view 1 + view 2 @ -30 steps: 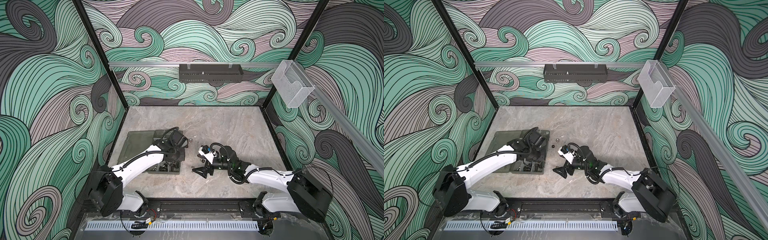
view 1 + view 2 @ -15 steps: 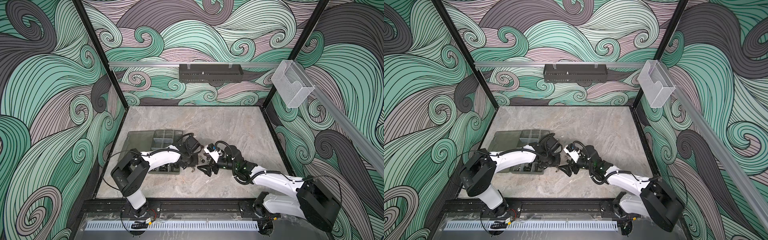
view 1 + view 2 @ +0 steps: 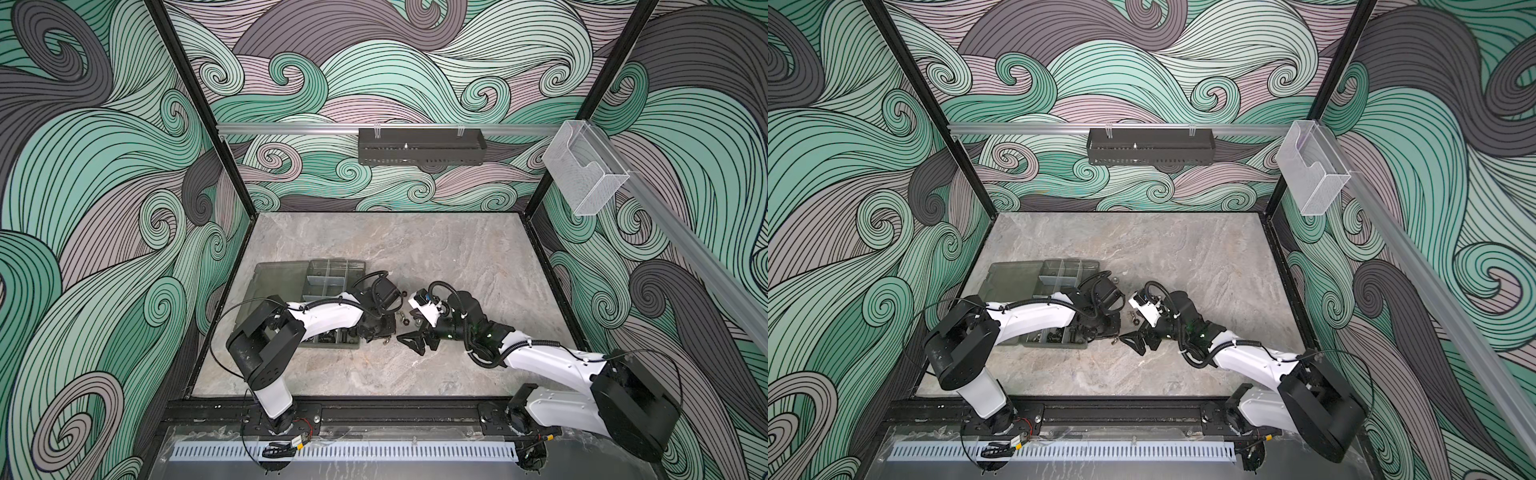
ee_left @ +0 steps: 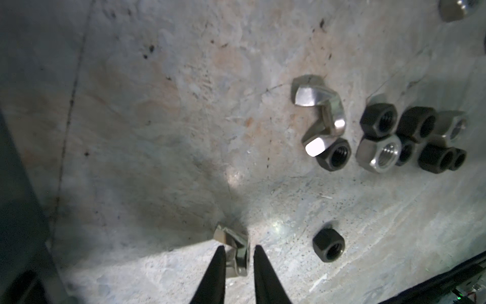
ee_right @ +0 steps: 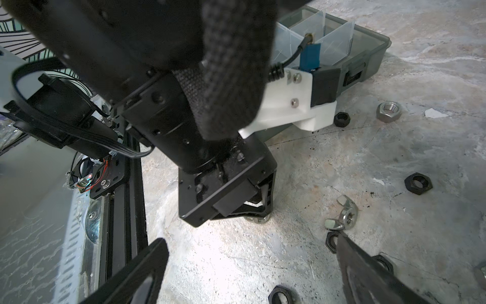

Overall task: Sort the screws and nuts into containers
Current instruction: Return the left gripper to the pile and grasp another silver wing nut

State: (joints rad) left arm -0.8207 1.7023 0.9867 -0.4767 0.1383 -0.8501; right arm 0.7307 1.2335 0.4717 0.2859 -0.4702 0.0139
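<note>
The left arm (image 3: 328,318) is laid low across the near end of the organizer box (image 3: 328,274), with the left gripper (image 4: 238,248) pointed down just off the box's right edge, fingers (image 4: 215,271) narrowly parted. The right arm (image 3: 540,353) is stretched toward that box from the right, and the right gripper (image 5: 249,238) is held low near it, fingers (image 5: 368,271) spread wide.

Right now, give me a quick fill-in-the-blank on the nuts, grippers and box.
1. The left gripper straddles a silver nut of the ___ type.
2. The right gripper has its jaws ___.
3. The lone hex nut near the left gripper is ___.
4. In both top views the organizer box lies on the table, on its ___ side.
Missing: wing; open; black; left.
</note>
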